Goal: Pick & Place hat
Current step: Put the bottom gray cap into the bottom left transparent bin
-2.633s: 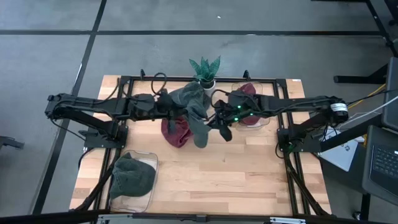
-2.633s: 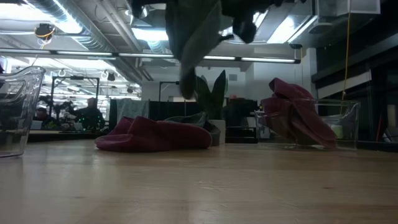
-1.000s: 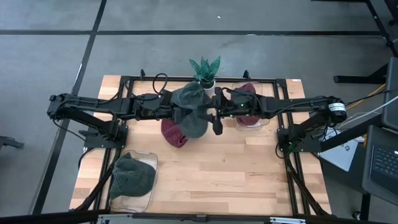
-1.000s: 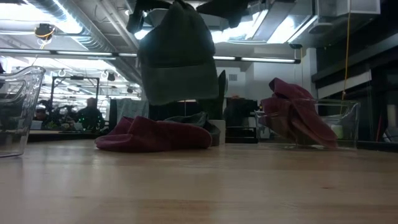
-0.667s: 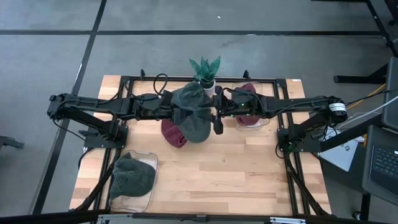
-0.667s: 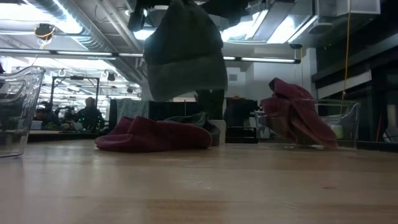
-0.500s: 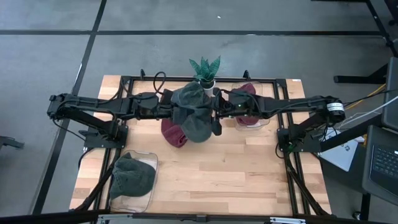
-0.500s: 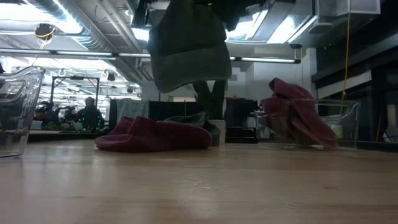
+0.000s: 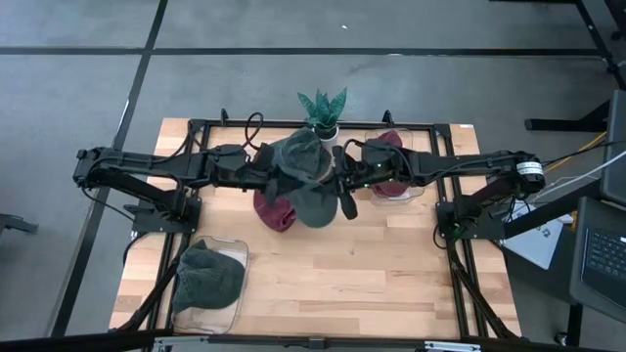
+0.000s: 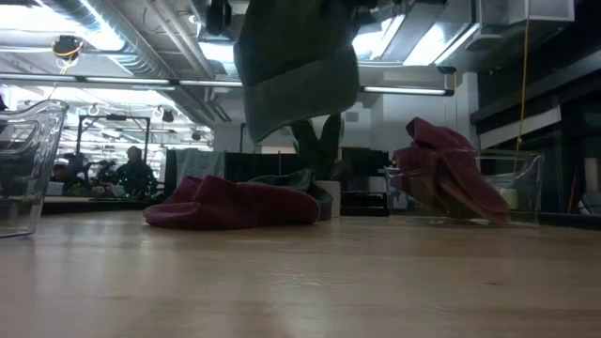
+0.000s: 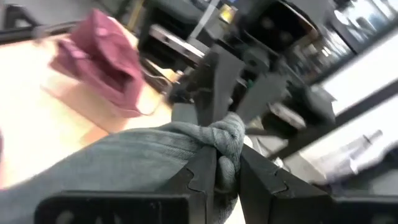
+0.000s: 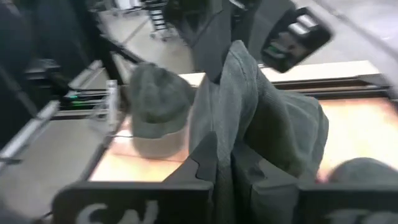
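Mid-table, upper centre of the high view: the grey hat [image 9: 305,181] hangs in the air between your two arms, the left gripper [image 11: 219,167] pinching a bunched fold and the right gripper [image 12: 225,163] clamped on its crown. Keep both pinches firm and move the arms together, clearing the maroon hat [image 9: 272,208] beneath.

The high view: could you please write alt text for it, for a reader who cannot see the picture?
From above, the left gripper and the right gripper meet mid-table, both shut on a grey hat held above a dark red hat. A potted plant and a clear bin of red hats stand behind; another clear bin near the front-left corner holds a grey hat.
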Robot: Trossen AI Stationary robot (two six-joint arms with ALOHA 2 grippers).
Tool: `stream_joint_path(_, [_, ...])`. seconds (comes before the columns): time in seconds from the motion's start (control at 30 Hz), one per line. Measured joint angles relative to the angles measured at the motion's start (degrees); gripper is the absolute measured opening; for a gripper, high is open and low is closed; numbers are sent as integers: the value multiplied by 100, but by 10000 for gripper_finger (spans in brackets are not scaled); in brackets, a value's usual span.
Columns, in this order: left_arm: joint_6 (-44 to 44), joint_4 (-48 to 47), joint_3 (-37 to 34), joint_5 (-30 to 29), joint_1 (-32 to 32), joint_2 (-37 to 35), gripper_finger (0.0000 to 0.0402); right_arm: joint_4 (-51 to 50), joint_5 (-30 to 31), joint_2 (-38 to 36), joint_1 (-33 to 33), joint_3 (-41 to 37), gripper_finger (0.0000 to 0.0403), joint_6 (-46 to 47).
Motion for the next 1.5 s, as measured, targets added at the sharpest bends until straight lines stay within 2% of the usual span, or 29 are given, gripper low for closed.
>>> stream_joint_path(0.2, [675, -20, -7, 346, 42, -92, 67, -427, -643, -185, -9, 26, 7, 213])
stream_joint_path(0.3, [843, 60, -7, 711, 110, -129, 91, -702, -1021, -227, -7, 2, 8, 326])
stream_joint_path(0.5, [1025, 174, 0, 1462, 240, -167, 151, -1146, -1301, -280, 2, -6, 5, 381])
stream_joint_path(0.77, [1826, 163, 0, 1446, 241, -76, 202, -1002, -1822, -275, -18, -6, 5, 406])
stream_joint_path(0.93, [2302, 253, 0, 1533, 221, 50, 207, -772, -1992, -270, -28, -4, 5, 444])
stream_joint_path(1.1, [2352, 319, 0, 2091, 228, 205, 203, -695, -1980, -251, -31, -4, 5, 442])
stream_joint_path(1.33, [2661, 687, 0, 2047, 230, 568, 201, -488, -1808, -253, -48, -4, 5, 560])
stream_joint_path(1.5, [3165, 831, 0, 1658, 236, 648, 201, -495, -1869, -254, -48, -4, 5, 739])
